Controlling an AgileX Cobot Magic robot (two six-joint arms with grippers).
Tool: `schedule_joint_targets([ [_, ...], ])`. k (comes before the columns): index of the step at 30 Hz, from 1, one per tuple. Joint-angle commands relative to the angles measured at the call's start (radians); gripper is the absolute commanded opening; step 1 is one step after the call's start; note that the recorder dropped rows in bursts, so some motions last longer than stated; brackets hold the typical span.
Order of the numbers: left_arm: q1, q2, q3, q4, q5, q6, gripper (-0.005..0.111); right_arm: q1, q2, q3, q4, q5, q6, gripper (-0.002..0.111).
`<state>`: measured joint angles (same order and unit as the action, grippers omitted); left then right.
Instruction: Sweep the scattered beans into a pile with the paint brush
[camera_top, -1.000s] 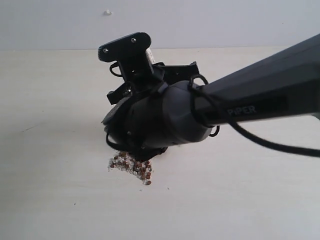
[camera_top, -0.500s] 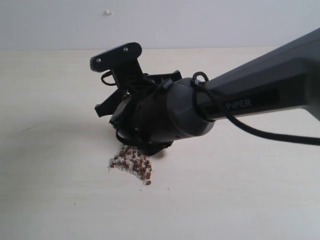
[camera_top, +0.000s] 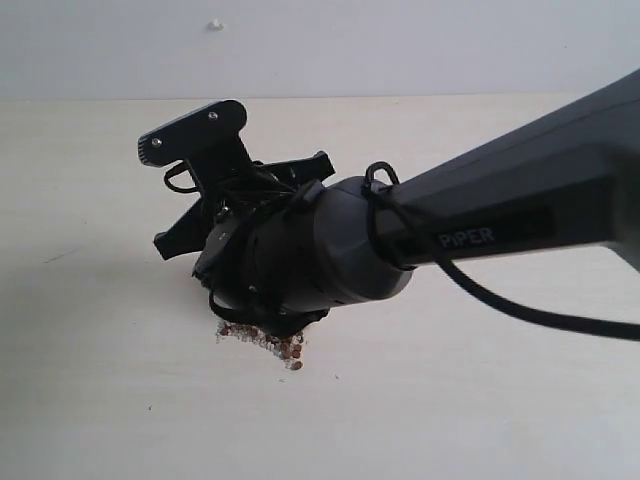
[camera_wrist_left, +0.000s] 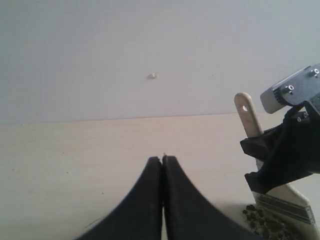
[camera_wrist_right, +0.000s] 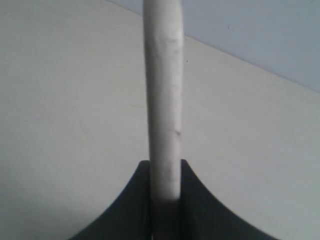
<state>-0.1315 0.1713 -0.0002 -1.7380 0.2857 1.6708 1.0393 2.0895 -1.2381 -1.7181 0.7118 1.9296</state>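
The right fingers (camera_wrist_right: 124, 212) clamped the brush (camera_wrist_right: 162, 100) at the beans (camera_top: 268, 340); the left fingers (camera_wrist_left: 142, 205) sat together, empty. Short, light inward strokes, low to the counter (camera_top: 450, 400), would avoid flicking them.

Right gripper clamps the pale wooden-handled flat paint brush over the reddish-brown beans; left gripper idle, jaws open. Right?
Not quite: the left gripper is shut, not open; the left wrist view shows its black fingers pressed together, holding nothing. The rest stands: the right gripper clamps the pale wooden-handled flat paint brush over the reddish-brown beans.
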Motion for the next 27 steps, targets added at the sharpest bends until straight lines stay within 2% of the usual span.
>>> schedule_joint_targets([
  [1, 0.003, -0.008, 0.0, -0.006, 0.003, -0.001, 0.0, 0.002, -0.038, -0.002, 0.045, 0.093, -0.018, 0.0],
  [8, 0.003, -0.008, 0.0, -0.006, 0.003, -0.001, 0.0, 0.002, -0.126, -0.002, 0.108, 0.295, -0.244, 0.0],
  [10, 0.003, -0.008, 0.0, -0.006, 0.003, -0.001, 0.0, -0.011, -0.151, -0.002, 0.131, 0.28, -0.322, 0.0],
  [13, 0.003, -0.008, 0.0, -0.006, 0.003, -0.001, 0.0, -0.125, -0.227, -0.002, 0.347, 0.072, -0.555, 0.0],
  [15, 0.003, -0.008, 0.0, -0.006, 0.003, -0.001, 0.0, -0.233, -0.277, -0.002, 0.59, -0.071, -0.783, 0.0],
  [16, 0.003, -0.008, 0.0, -0.006, 0.003, -0.001, 0.0, -0.305, -0.303, -0.002, 0.782, -0.155, -0.932, 0.0],
  [18, 0.003, -0.008, 0.0, -0.006, 0.003, -0.001, 0.0, -0.415, -0.33, -0.002, 1.072, -0.204, -1.217, 0.0],
  [22, 0.003, -0.008, 0.0, -0.006, 0.003, -0.001, 0.0, -0.607, -0.344, -0.01, 1.542, -0.158, -1.614, 0.0],
  [27, 0.003, -0.008, 0.0, -0.006, 0.003, -0.001, 0.0, -0.76, -0.344, -0.015, 2.099, -0.031, -2.138, 0.0],
])
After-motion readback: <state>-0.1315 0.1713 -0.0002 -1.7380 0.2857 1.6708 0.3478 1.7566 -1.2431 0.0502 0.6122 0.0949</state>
